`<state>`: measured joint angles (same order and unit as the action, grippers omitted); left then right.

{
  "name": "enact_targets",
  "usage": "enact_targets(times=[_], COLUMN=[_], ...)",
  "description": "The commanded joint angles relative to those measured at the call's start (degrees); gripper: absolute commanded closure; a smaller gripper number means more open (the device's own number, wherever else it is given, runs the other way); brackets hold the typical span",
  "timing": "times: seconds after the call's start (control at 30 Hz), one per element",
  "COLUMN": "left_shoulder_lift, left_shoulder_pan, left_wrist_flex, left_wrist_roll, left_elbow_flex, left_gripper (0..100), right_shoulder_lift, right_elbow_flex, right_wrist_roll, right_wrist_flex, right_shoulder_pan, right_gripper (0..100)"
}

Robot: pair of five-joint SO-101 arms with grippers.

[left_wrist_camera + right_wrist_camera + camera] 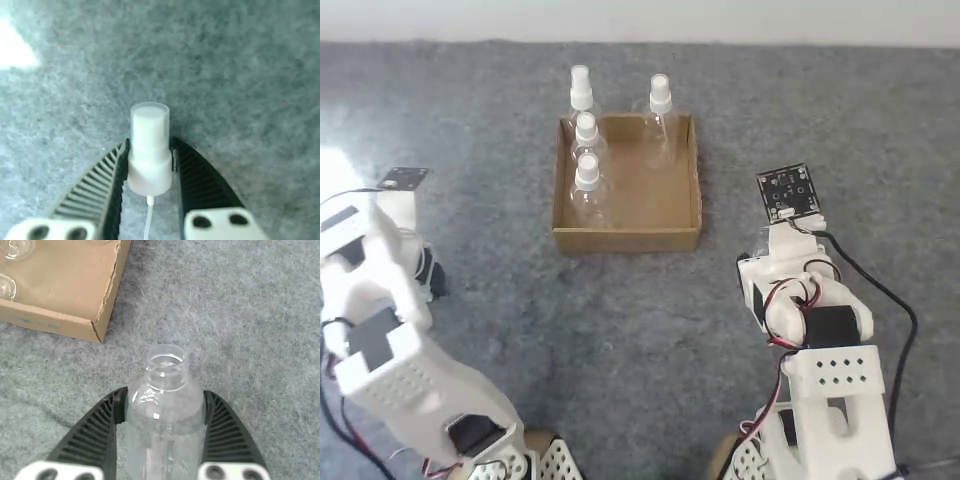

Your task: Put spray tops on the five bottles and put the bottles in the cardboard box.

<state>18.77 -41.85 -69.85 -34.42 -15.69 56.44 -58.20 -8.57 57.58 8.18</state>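
Left gripper [149, 150] is closed on the white plastic spray top [149, 127] at its collar, left of the brown cardboard box [626, 240]. Right gripper [164, 395] clamps the clear uncapped plastic bottle [165, 415] below its shoulder, near-right of the box. The bottle is probably light, thin-walled and slippery, so hold it firmly without crushing.

Soft light on the grey felt tabletop [640, 340], blown-out white patch [15, 50] by my left arm [390, 300], thin shadow along the brown cardboard box [625, 240], glints on the clear plastic bottle [165, 410] I hold.
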Motion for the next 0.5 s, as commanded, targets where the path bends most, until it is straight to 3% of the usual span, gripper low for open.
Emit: enact_targets(times=[0.0, 0.17, 0.37, 0.47], left_shoulder_lift=[-0.26, -0.26, -0.09, 0.35], left_shoulder_pan=[-0.44, -0.53, -0.62, -0.35], left_wrist_flex=[-0.97, -2.11, -5.36, -9.67], left_wrist_roll=[-4.75, -7.91, -8.70, -13.36], left_elbow_flex=[3.65, 3.82, 7.87, 10.51], left_gripper=[94, 82, 82, 82], right_shoulder_lift=[1.01, 1.01, 1.01, 1.01], right_elbow_flex=[0.79, 0.79, 0.79, 0.70], right_wrist_roll=[0.35, 0.35, 0.35, 0.35], right_wrist_flex=[-1.10, -1.10, -1.10, -1.19], right_shoulder_pan=[-0.48, -0.48, -0.48, -0.48], right_gripper=[90.8, 90.8, 90.8, 90.8])
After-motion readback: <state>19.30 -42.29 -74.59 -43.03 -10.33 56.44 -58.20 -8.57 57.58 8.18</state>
